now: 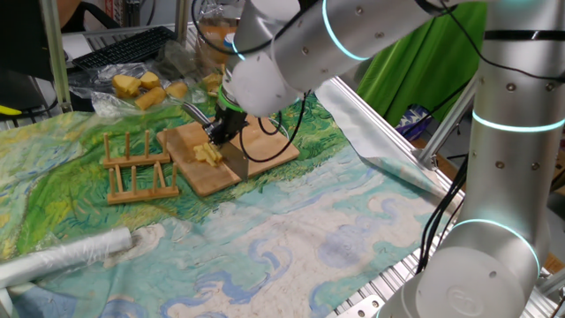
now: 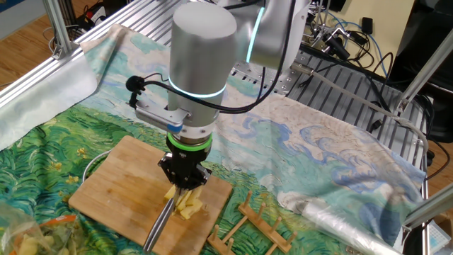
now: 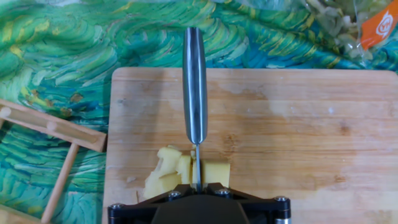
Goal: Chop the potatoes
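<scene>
Currently, item: potatoes [image 3: 181, 172], cut pieces low centre on the cutting board [image 3: 298, 130]. Tool [image 2: 183, 185] clamped tight on the knife [image 3: 194, 87], blade amid the pieces. We should press straight down, keeping the blade upright and over the board.

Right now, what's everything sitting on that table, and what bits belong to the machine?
potatoes: small cluster of cut pieces, pale yellow, on the board under the blade
knife: one, metal, blade down into the pieces
cutting board: one, light wood, mid-table
wooden rack: one, light wood, beside the board
tablecloth: one, swirly green, blue and white
plastic bags of food: yellow chunks, far edge
clear plastic roll: one, near edge
gripper: one, black, shut on the knife
arm: one, silver-grey
</scene>
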